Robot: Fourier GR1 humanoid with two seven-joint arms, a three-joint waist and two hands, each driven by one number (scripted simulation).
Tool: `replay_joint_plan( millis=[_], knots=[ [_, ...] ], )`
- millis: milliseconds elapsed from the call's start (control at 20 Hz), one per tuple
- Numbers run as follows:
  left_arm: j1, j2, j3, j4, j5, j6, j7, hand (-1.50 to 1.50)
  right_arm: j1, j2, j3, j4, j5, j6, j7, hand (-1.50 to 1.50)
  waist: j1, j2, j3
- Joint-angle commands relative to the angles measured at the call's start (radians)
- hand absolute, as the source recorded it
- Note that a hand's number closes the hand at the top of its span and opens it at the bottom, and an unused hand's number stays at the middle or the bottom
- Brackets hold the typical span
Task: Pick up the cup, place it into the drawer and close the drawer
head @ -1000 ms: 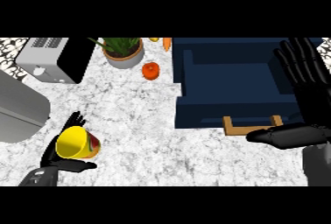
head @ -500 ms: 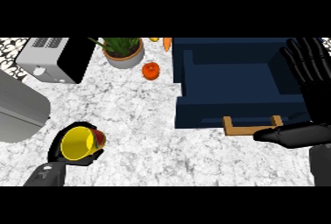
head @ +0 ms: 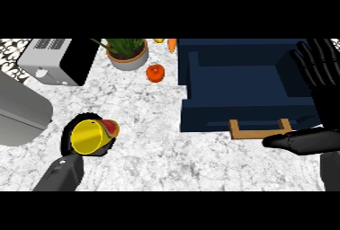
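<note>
Got yellow cup [head: 90,136] wrapped in left hand [head: 79,134], moved slightly farther from me since last look. Right hand [head: 322,67] spread flat over open drawer [head: 246,81]. Carry next.

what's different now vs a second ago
The left hand holds the yellow cup as it did before; hand and cup have drifted slightly right and a little higher in the view, with the forearm extended further from the lower edge. The right hand has edged right, open over the open blue drawer. The drawer, toaster, potted plant and orange fruit stayed put.
</note>
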Motion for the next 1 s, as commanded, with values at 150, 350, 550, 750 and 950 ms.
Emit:
replay_joint_plan(
  millis=[150, 350, 550, 750, 950],
  knots=[
    [-0.102, -0.036, -0.008, -0.08, 0.03, -0.054, -0.018, 1.5, 0.002, -0.013, -0.01, 0.037, 0.009, 0.023, -0.039, -1.5, 0.016, -0.006, 0.003],
    [-0.23, -0.08, -0.043, -0.165, 0.021, 0.033, 0.114, 1.5, 0.008, -0.024, -0.037, 0.052, 0.009, 0.019, -0.051, -1.5, 0.018, -0.009, 0.004],
    [-0.294, -0.127, -0.098, -0.315, 0.014, 0.091, 0.278, 1.5, 0.052, -0.007, -0.013, -0.02, 0.028, -0.001, -0.017, -1.5, 0.029, -0.019, 0.005],
    [-0.349, -0.168, -0.165, -0.406, 0.041, 0.139, 0.406, 1.5, 0.001, -0.031, -0.044, 0.054, 0.013, 0.018, -0.038, -1.5, 0.023, -0.012, 0.004],
    [-0.391, -0.17, -0.249, -0.529, 0.061, 0.204, 0.577, 1.5, 0.073, -0.015, -0.039, 0.031, 0.016, 0.029, -0.077, -1.5, 0.023, -0.014, 0.004]
  ],
)
